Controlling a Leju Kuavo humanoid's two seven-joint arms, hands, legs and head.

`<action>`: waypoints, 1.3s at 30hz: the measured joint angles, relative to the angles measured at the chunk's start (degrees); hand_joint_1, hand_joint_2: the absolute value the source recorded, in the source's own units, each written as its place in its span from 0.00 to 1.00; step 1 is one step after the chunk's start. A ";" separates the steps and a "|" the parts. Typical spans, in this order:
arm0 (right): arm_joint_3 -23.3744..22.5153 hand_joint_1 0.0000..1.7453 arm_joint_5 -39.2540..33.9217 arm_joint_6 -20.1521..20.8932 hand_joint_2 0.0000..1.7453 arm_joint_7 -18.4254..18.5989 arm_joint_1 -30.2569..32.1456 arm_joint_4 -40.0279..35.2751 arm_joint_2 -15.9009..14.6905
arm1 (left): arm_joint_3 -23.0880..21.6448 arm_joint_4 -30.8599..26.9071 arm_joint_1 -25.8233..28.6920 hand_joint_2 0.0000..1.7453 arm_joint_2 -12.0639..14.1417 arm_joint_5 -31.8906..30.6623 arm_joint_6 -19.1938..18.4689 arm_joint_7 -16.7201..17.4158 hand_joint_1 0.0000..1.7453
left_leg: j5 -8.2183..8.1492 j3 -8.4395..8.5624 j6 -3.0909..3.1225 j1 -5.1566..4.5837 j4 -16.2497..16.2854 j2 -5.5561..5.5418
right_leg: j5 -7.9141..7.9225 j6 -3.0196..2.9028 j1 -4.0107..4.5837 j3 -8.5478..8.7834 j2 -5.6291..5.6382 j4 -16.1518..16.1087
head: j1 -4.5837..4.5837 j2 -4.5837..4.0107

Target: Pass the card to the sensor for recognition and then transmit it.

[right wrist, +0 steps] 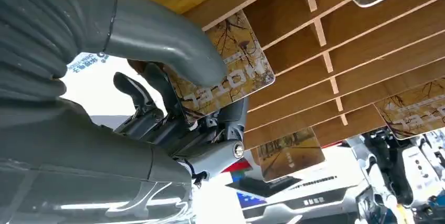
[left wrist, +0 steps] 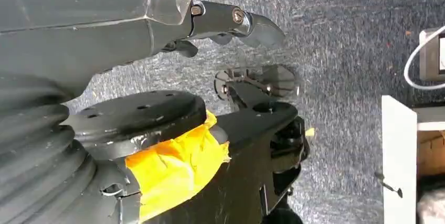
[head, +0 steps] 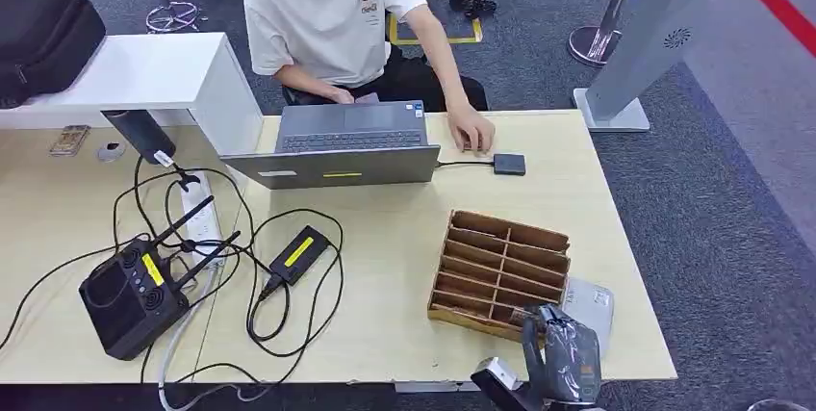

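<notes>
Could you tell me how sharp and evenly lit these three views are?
Head view: even light, sharp across the table, the right hand cropped at the bottom edge. Right wrist view: the card crisp, the wooden rack sharp, white glare beyond the thumb. Left wrist view: dim, the left hand slightly soft.

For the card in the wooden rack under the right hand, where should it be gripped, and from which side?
Grip the card's free end, the part sticking out of the rack, pinching its two flat faces from the slot's open side. The dividers cover the rest. The right hand has it so: thumb on one face, fingers behind.
</notes>
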 joint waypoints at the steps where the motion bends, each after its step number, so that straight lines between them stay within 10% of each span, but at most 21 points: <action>1: 0.02 0.90 0.00 0.00 1.00 0.00 0.00 0.00 0.00 | 0.00 0.00 0.00 1.00 0.02 0.00 0.22 0.00 0.00 | 0.00 0.00 0.00 0.00 0.00 0.00 | 0.00 0.00 0.00 0.00 0.00 0.00 | 0.00 0.00; 21: 1.61 0.90 -0.70 0.00 1.00 1.47 -0.87 -6.64 -0.09 | 0.00 0.00 0.00 1.00 0.07 -1.31 -0.72 0.55 0.00 | 0.00 -0.01 0.00 0.00 0.00 0.00 | 0.01 -0.01 0.00 0.00 0.00 0.02 | 0.00 0.00; 39: 14.12 0.90 -4.63 0.20 1.00 15.94 -17.17 -17.55 -10.52 | 0.00 0.00 -0.04 1.00 0.57 -3.87 -2.45 0.52 0.00 | 0.07 0.00 -0.01 0.00 0.01 0.05 | 0.10 -0.06 0.00 0.00 0.05 0.06 | 0.00 0.00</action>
